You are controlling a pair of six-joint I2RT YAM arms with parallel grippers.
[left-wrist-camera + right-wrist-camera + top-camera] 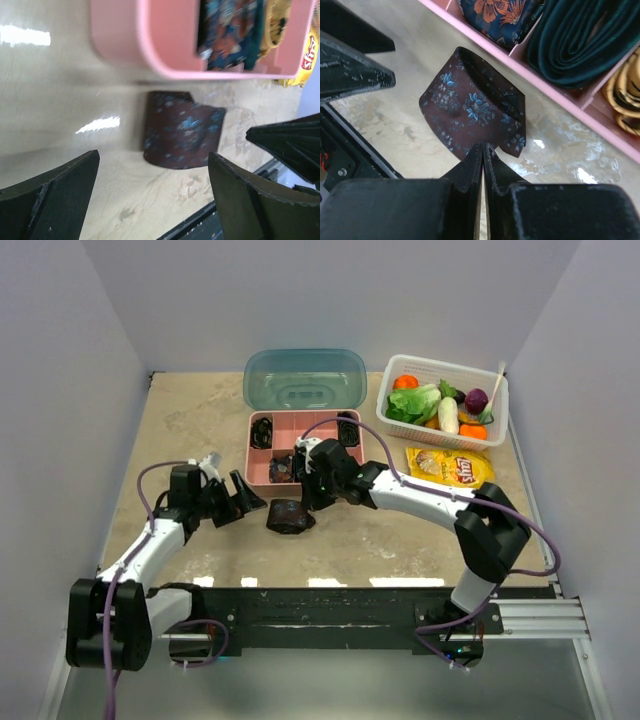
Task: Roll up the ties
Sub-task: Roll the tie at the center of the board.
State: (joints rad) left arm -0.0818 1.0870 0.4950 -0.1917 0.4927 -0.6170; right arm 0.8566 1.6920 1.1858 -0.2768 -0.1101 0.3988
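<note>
Pale walls (70, 350) are seen closing in a beige, stone-patterned bench (190, 420) in the top view. The maroon tie (290, 517) lies on the bare bench between the two claws as a short, flattened roll. It is just ahead of the left claw (240, 498) and close under the tips of the right claw (308, 492). Beyond both claws a pink tray (262, 472) is set, with a teal lid (305, 378) past it. Well off to the right claw's outer side, a white basket (495, 410) of vegetables and a yellow chip bag (450, 467) are shown only in full here.

In the left wrist view the left claw's fingers (55, 200) are seen spread wide. Nothing lies between them, and the maroon tie is framed in the gap, ahead of the tips and apart from them. The picture is blurred, so only blue flecks on the fabric are made out.

In the right wrist view the right claw's fingers (470, 170) are seen pressed together along a single seam, with nothing visibly pinched. Their tips lie over the tie's nearest edge, but whether the fabric is touched cannot be told. Small blue flowers and the folded layers of the roll are resolved sharply in this view alone. The tray's compartments beyond the tips are also opened up only here. A floral tie (500, 15) in navy and orange, a green tie (580, 40) coiled tight and a gold tie (625, 90) are each held in a separate cell.
</note>
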